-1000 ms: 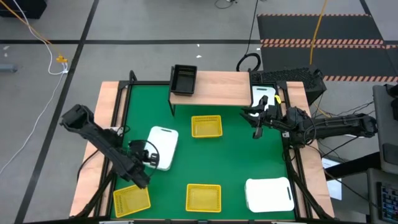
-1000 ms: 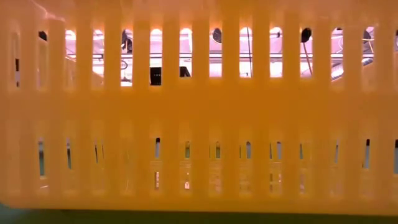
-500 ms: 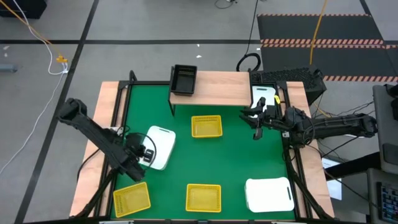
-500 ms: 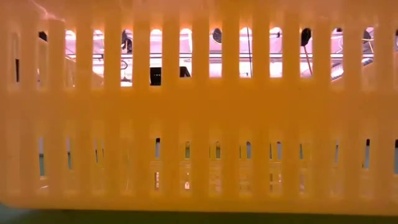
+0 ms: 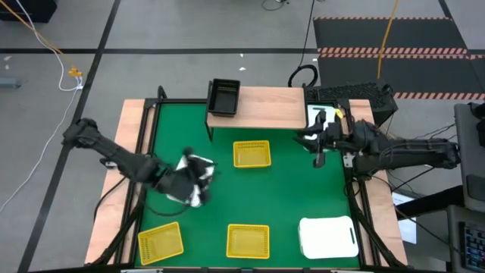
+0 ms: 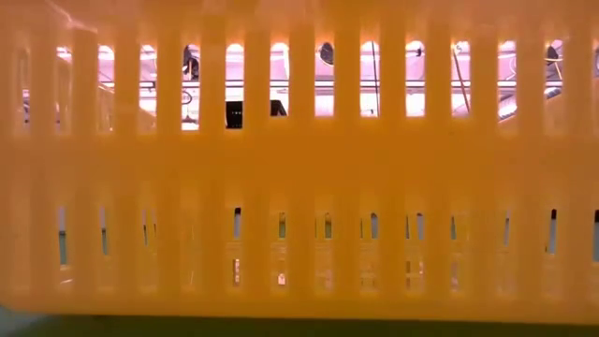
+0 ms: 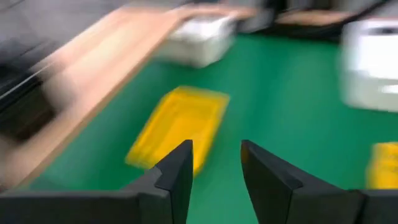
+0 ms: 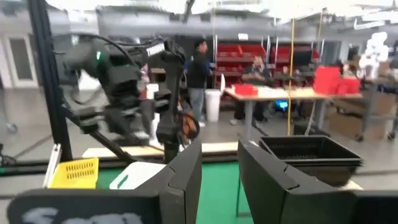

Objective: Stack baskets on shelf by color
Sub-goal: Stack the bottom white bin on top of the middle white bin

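My left gripper [image 5: 193, 182] hovers open and blurred above a white basket [image 5: 201, 162] on the green table's left half, hiding most of it. Nothing lies between its fingers [image 7: 216, 146] in the left wrist view. My right gripper [image 5: 318, 148] hangs open and empty [image 8: 219, 149] beside the shelf's [image 5: 265, 106] right end. On the shelf rests a black basket [image 5: 223, 96], and past the shelf's right end lies a white one [image 5: 318, 114]. Yellow baskets lie at the centre [image 5: 251, 154], the near middle [image 5: 248, 241] and the near left [image 5: 160, 243]. Another white basket [image 5: 328, 236] sits near right.
A yellow basket's slotted wall [image 6: 299, 168] fills the low view and hides the table. Wooden strips [image 5: 135, 144] border the green mat. Cables and a dark box [image 5: 356, 95] lie past the shelf's right end. People stand in the room beyond the table [image 8: 252, 68].
My left gripper has risen from the white basket's near-left edge, rolled about its own axis, and swung toward the table's middle, over that basket. The basket stays on the table, about where it was. My right gripper has lifted slightly.
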